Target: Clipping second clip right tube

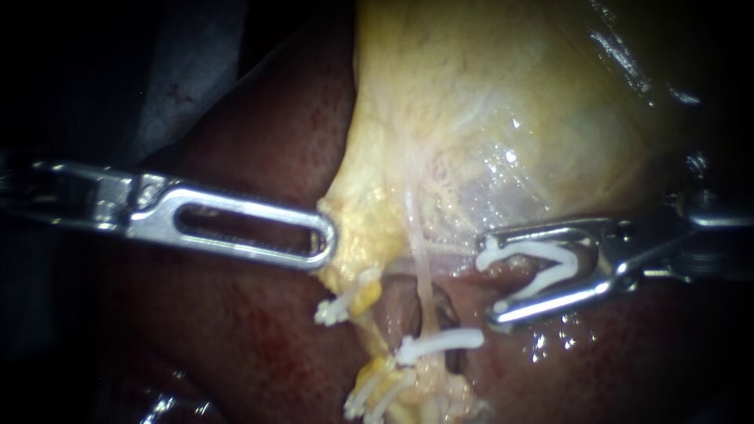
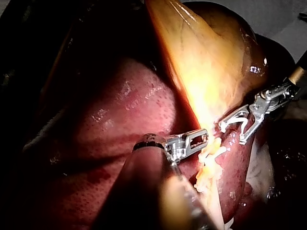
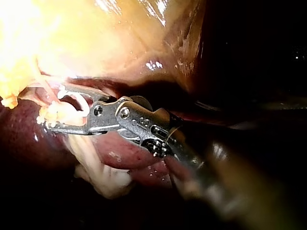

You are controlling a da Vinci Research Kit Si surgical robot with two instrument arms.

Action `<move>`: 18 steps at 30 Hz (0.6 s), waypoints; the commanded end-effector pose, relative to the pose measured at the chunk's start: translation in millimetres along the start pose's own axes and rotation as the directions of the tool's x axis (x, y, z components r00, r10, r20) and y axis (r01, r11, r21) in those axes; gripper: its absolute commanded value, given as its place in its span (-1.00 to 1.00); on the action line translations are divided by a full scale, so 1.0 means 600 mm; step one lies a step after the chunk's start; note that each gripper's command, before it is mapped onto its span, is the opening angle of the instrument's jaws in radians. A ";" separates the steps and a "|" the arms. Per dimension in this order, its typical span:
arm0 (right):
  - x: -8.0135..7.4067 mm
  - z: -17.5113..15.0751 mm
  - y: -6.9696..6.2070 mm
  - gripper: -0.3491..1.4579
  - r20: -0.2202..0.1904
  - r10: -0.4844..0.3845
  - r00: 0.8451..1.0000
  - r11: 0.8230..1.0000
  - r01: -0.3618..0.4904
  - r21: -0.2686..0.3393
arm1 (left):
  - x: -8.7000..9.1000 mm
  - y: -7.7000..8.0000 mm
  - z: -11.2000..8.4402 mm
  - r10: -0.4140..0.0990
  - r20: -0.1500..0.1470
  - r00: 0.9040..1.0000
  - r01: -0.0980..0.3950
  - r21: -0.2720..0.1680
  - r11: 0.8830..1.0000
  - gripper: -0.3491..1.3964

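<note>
My left instrument [image 1: 323, 239] comes in from the left, its slotted jaws shut on the yellow lower end of the gallbladder [image 1: 471, 118]. A thin pale tube [image 1: 425, 275] runs down from there and carries a white clip [image 1: 440, 341] lower on it. My right instrument [image 1: 488, 279] stands just right of this tube. Its jaws are wide apart and hold an open white clip [image 1: 550, 267] between them. The tube is not between the jaws. The right wrist view shows the same jaws [image 3: 50, 108] with that clip [image 3: 84, 100].
Dark red liver [image 1: 236, 338] lies below and to the left. More white clips [image 1: 334, 310] sit on yellow stumps at the lower left, with others [image 1: 381, 396] near the bottom. In the left wrist view both instruments [image 2: 201, 138] [image 2: 231, 132] face each other.
</note>
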 end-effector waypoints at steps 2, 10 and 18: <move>-0.0010 0.0009 0.0002 -0.08 0.004 0.005 1.000 1.000 -0.005 0.004 | 0.0000 0.0000 0.0000 0.000 0.000 1.000 0.000 0.000 1.000 -1.00; -0.0040 0.0033 0.0017 -0.08 0.015 0.020 1.000 1.000 -0.020 0.013 | 0.0002 -0.0004 0.0001 0.000 0.001 1.000 0.000 -0.001 1.000 -1.00; -0.0059 0.0048 0.0037 -0.08 0.022 0.035 0.999 0.999 -0.035 0.014 | 0.0004 -0.0006 0.0001 -0.001 0.002 1.000 0.001 -0.001 1.000 -1.00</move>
